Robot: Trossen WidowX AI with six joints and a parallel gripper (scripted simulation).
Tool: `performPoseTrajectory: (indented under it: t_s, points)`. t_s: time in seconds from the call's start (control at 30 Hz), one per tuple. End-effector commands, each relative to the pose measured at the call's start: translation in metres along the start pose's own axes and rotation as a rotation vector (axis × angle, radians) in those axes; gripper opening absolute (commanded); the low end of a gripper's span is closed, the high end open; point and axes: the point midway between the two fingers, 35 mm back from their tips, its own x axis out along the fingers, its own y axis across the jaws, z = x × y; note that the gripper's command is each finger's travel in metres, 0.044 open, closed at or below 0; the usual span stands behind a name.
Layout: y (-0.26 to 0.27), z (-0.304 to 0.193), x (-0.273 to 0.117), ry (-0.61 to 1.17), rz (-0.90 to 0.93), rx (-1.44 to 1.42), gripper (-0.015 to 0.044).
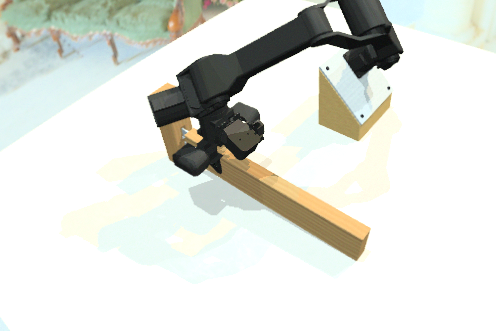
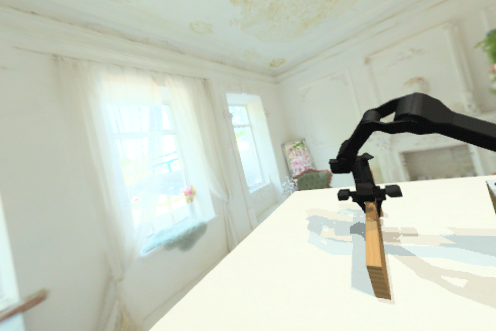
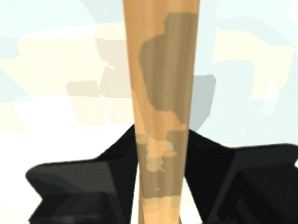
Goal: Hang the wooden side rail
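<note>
The wooden side rail (image 1: 300, 202) (image 2: 375, 246) (image 3: 165, 65) slopes slightly; its far end is down at the table in the top view. My gripper (image 1: 220, 160) (image 2: 372, 208) (image 3: 153, 124) is shut on the rail near its hook end, with one finger on each side. The headboard post (image 1: 171, 137) stands upright just beyond the rail's hook end, partly behind the arm. A bit of bright steel (image 1: 184, 133) shows between the rail's end and the post. The pins are hidden, and I cannot tell whether the hooks sit on them.
A wooden wedge block (image 1: 337, 109) with a sloped metal plate (image 1: 356, 90) stands at the back right in the top view, under the arm's base end. The arm reaches over the white table (image 1: 280, 289) and passes close beside the top of the post.
</note>
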Motion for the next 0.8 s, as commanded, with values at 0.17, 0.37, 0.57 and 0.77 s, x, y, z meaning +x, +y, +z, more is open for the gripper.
performPoseTrajectory:
  t_s: [0.17,0.37,0.57,0.77]
  points:
    - [-0.0025,-0.0042,-0.0065,0.007,-0.014,-0.002,0.0]
    - [-0.0029,-0.0046,-0.0069,0.007,-0.014,-0.002,0.0]
    - [-0.0034,-0.0051,-0.0074,0.007,-0.014,-0.002,0.0]
    - [-0.0039,-0.0055,-0.0078,0.007,-0.014,-0.002,0.0]
